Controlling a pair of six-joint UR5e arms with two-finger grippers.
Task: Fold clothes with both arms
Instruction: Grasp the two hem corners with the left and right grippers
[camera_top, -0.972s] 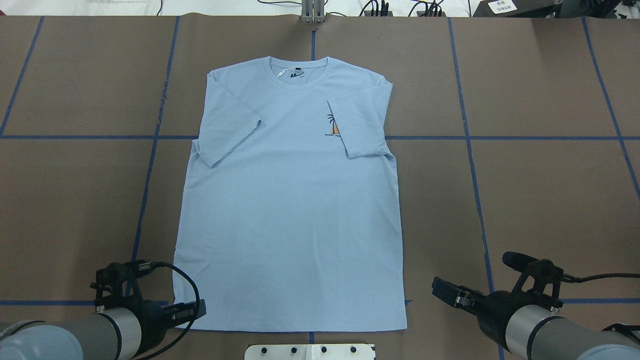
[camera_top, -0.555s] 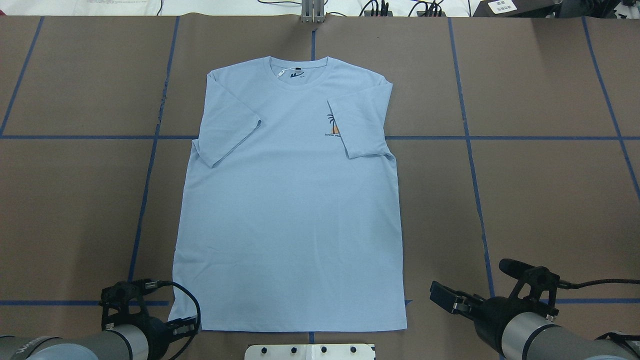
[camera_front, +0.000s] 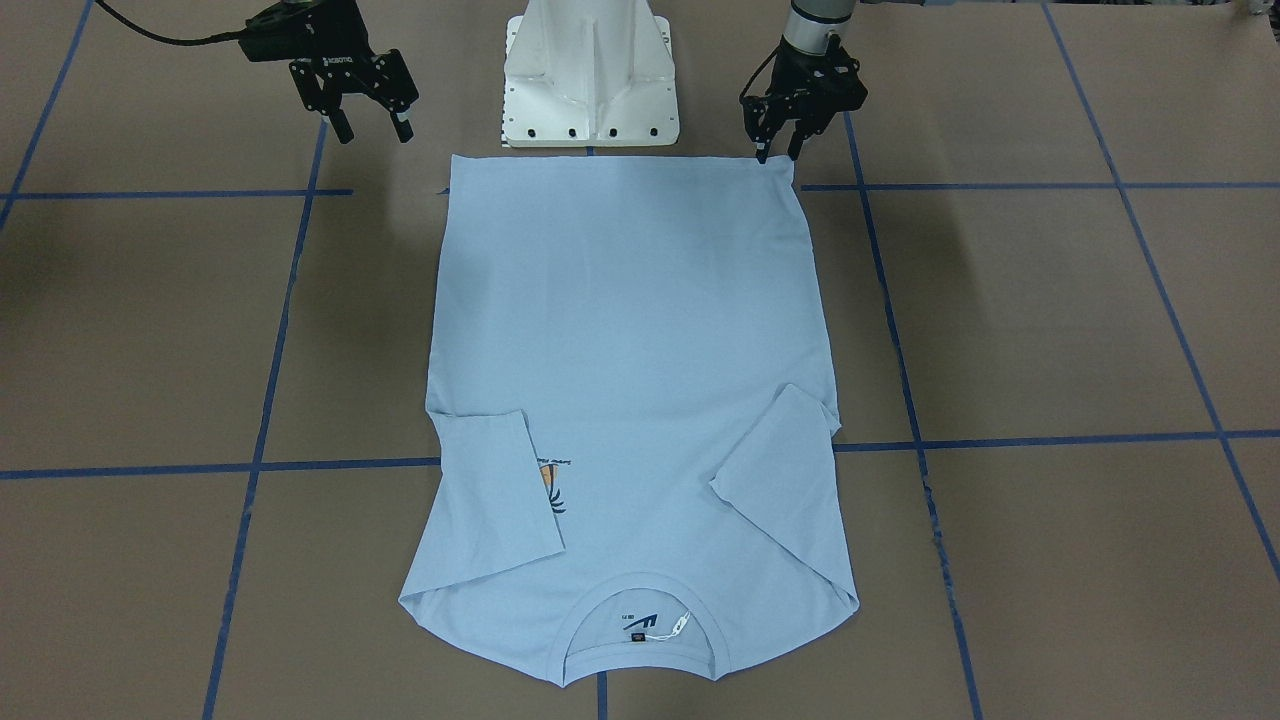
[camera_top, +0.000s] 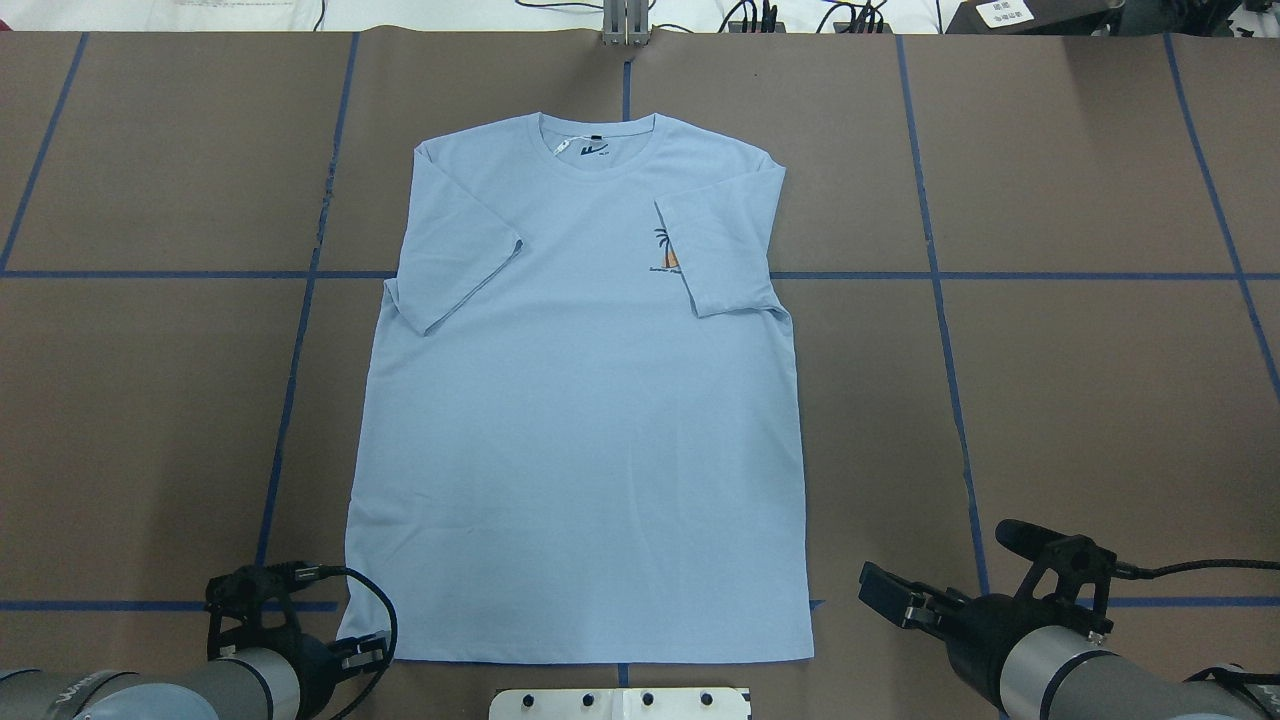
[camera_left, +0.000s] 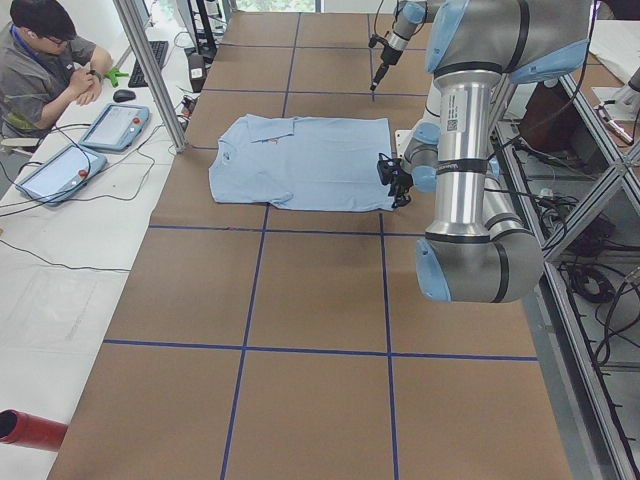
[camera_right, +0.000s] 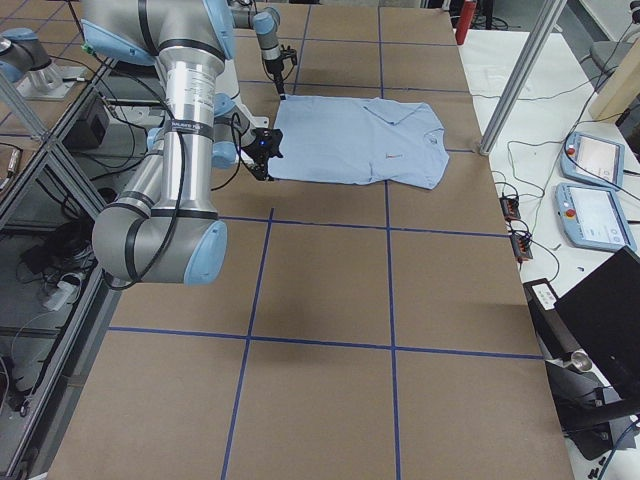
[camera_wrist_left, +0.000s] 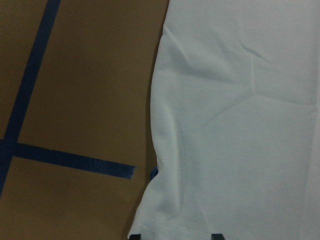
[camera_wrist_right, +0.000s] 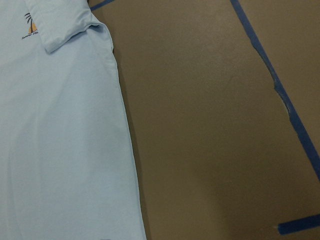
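On the brown table (camera_top: 1100, 400), the light blue T-shirt (camera_top: 590, 420) lay flat, sleeves folded in, its collar label (camera_top: 595, 150) unreadable, while the left gripper (camera_front: 776, 153) straddled a hem corner unclenched and the right gripper (camera_front: 373, 132), marked ROBOTIQ, hung spread.

**Stuff hidden or cut off here**

Can only make out part of the palm-tree print (camera_top: 665, 250), half tucked under a folded sleeve (camera_top: 720, 250). No reading the collar label (camera_top: 597, 150), way too small. Only getting two dark fingertips (camera_wrist_left: 134, 236) of the left gripper (camera_front: 776, 153) at the bottom edge of its wrist view. Losing the left arm (camera_top: 240, 685) and right arm (camera_top: 1100, 685) past the overhead's bottom edge.
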